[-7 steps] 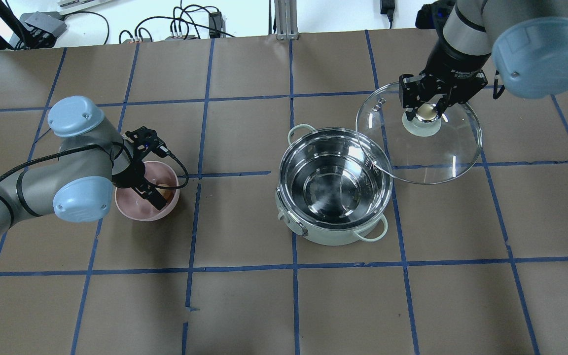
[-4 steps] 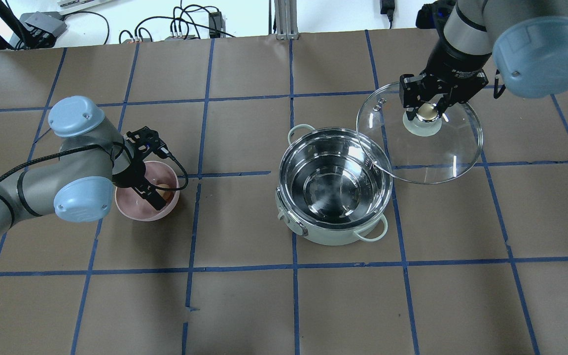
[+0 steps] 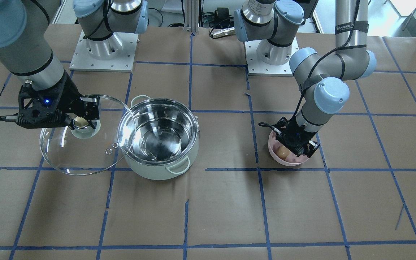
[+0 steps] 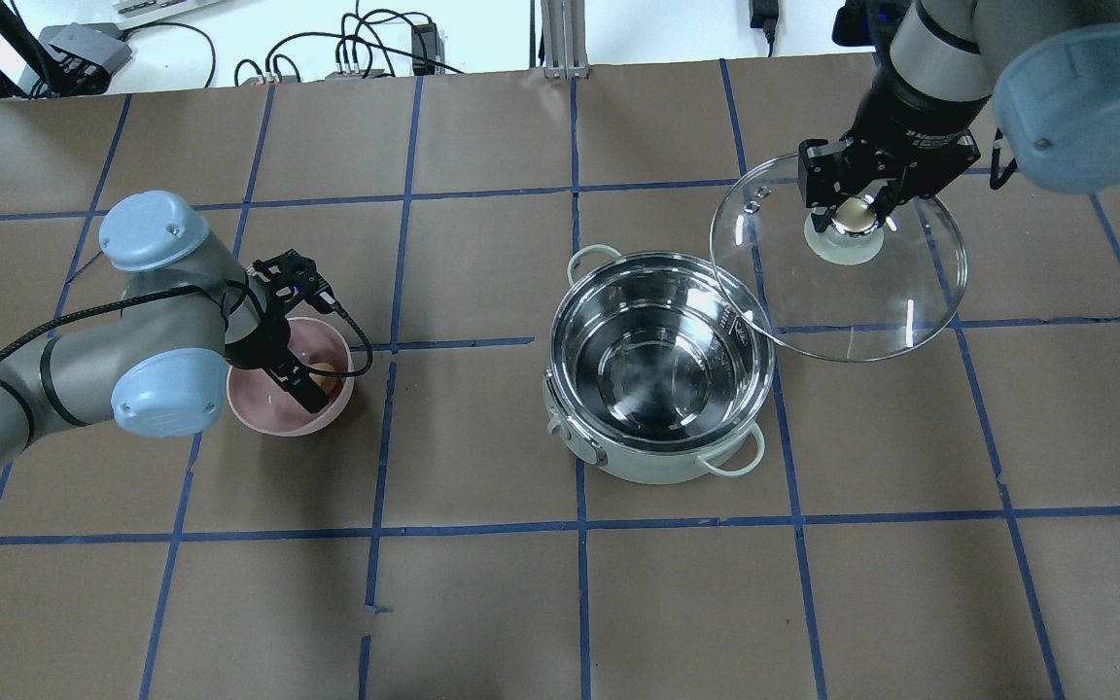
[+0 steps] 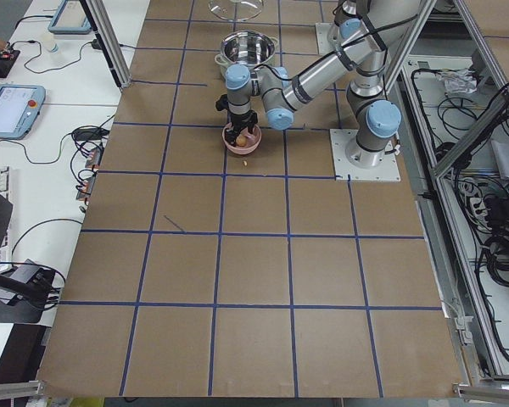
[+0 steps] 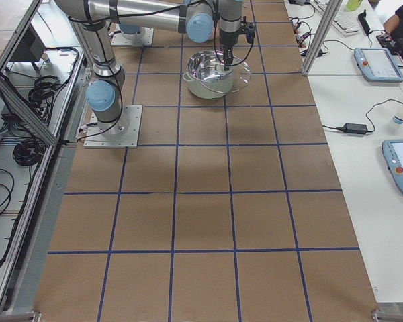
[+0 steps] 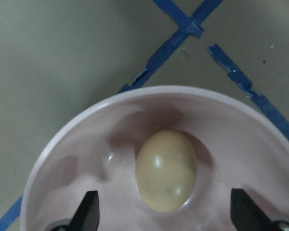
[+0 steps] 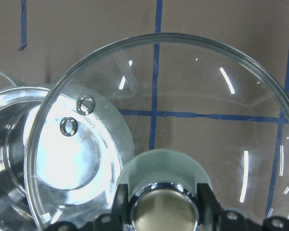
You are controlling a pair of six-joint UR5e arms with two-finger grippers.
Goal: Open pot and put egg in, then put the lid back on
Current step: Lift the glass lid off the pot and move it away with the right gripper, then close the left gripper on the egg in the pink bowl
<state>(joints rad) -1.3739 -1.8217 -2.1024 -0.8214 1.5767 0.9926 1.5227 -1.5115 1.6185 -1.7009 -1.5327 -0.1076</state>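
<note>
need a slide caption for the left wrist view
Left gripper open at the pink bowl, one fingertip on each side of the egg lying in it, neither touching it.

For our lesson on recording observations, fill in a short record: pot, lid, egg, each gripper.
pot: uncovered, steel inside empty
lid: off the pot, held beside it
egg: lying in the pink bowl
left gripper: open, fingers either side of the egg
right gripper: shut on the lid
</note>
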